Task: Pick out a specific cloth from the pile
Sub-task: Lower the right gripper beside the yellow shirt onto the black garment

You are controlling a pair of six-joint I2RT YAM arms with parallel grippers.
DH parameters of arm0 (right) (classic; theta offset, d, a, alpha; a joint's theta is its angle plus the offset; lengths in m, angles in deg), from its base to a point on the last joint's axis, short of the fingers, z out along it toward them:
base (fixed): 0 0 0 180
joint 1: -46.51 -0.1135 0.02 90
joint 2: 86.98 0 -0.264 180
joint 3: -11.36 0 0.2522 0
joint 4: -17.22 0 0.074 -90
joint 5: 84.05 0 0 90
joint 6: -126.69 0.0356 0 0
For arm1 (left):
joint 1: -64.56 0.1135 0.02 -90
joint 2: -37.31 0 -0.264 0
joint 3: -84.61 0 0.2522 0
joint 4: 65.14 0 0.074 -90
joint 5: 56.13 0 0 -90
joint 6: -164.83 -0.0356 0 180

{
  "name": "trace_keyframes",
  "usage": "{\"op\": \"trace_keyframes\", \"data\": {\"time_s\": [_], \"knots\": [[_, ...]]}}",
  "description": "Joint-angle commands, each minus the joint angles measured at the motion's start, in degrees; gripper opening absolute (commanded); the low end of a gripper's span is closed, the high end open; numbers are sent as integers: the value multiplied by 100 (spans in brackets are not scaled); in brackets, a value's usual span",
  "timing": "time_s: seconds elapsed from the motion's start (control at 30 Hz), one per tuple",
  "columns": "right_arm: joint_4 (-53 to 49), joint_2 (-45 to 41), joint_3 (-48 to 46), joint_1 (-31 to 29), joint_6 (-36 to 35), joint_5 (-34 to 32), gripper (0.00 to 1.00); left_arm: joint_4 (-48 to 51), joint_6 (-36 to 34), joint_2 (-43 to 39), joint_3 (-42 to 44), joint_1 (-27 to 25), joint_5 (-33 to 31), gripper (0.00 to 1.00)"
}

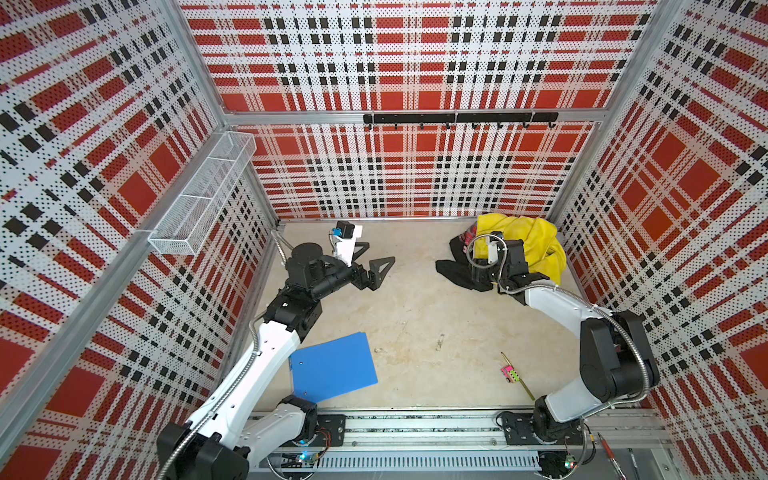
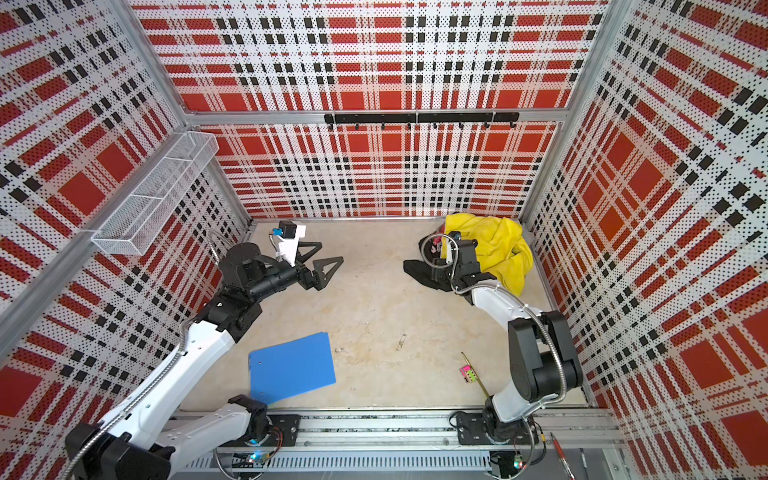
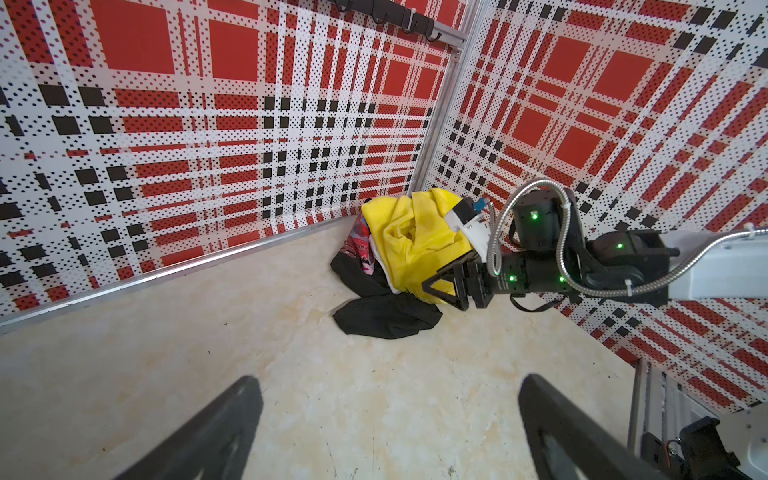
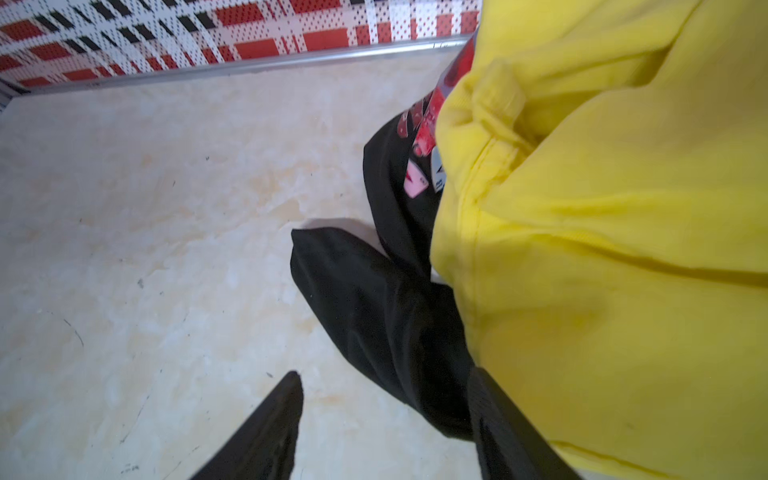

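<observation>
Still above the black cloth [image 4: 365,299] at the edge of the pile [image 4: 623,249], the right hand [image 4: 384,374] is found part open, nothing pinched; the left hand [image 3: 388,380] is held spread wide.

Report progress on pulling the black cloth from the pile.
Done: nothing yet; the right gripper is still moving above the black cloth. In hand: the approach; jaws part open above it, not yet clamped. To do: grasping it, pulling it from under the yellow cloth, clear of the pile. The left gripper hangs open, idle over the table.
</observation>
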Motion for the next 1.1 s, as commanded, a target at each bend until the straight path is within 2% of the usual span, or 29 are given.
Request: {"op": "trace_keyframes", "data": {"time_s": [0.0,0.2,0.4,0.53,0.6,0.63,0.7,0.73,0.8,0.83,1.07], "knots": [[375,120,-99,-41,-59,128,67,-168,8,-1,3,-2,159,99],[484,586,-97,-41,-210,105,63,-182,-212,42,2,-11,909,99],[638,886,-58,-41,-191,0,59,-178,-313,51,40,-62,991,99],[636,993,-21,-41,-197,-14,49,-148,-330,82,29,-88,983,99],[654,981,-26,-41,-197,12,42,-141,-325,95,18,-99,974,99],[654,958,-21,-41,-195,26,35,-137,-323,95,20,-109,968,99],[654,908,-36,-41,-182,43,31,-128,-325,104,12,-110,961,99],[654,873,-39,-41,-180,57,32,-128,-324,104,12,-116,959,99],[623,867,7,-41,-187,103,49,-128,-329,105,10,-118,944,99],[582,877,43,-41,-210,118,53,-131,-315,112,3,-123,937,99],[399,1103,215,-50,-243,96,51,-122,-287,139,-15,-134,936,99]]}}
